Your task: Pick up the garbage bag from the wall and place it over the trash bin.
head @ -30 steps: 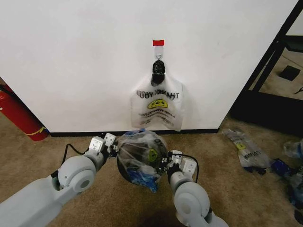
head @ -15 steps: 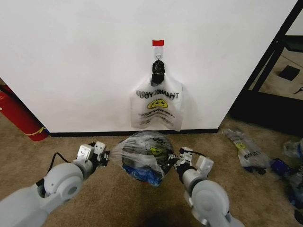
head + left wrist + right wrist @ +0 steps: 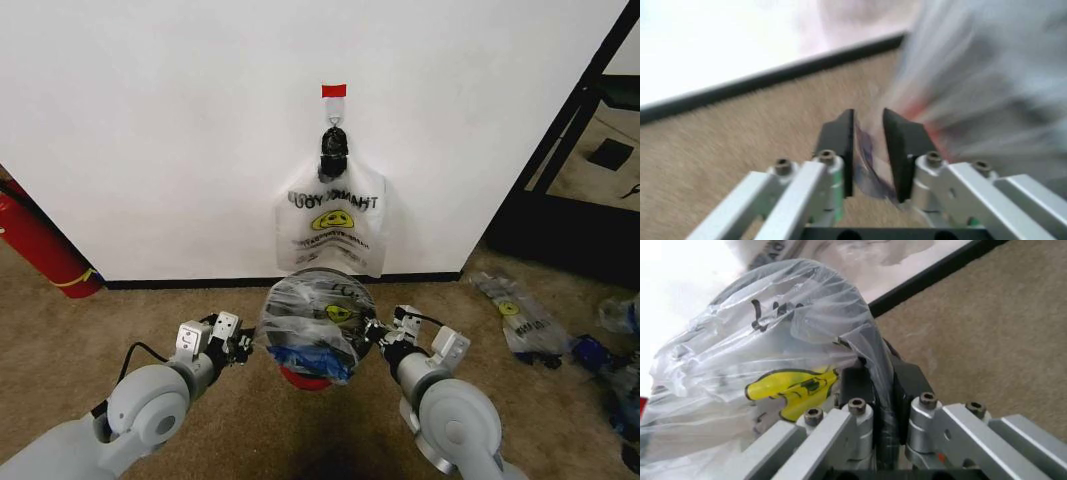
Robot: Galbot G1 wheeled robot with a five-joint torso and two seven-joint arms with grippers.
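Hanging above bagged trash bin [image 3: 305,375]: smiley bag [image 3: 332,226].

Two pale grey, smooth-shelled arms with round disc-capped joints fill the lower left and lower right of the head view. The left gripper [image 3: 243,345] and the right gripper [image 3: 377,335] are black mechanisms with white blocks and thin black cables. Close up, silver links with small dark, probably hex, screws carry flat black fingers [image 3: 837,142].
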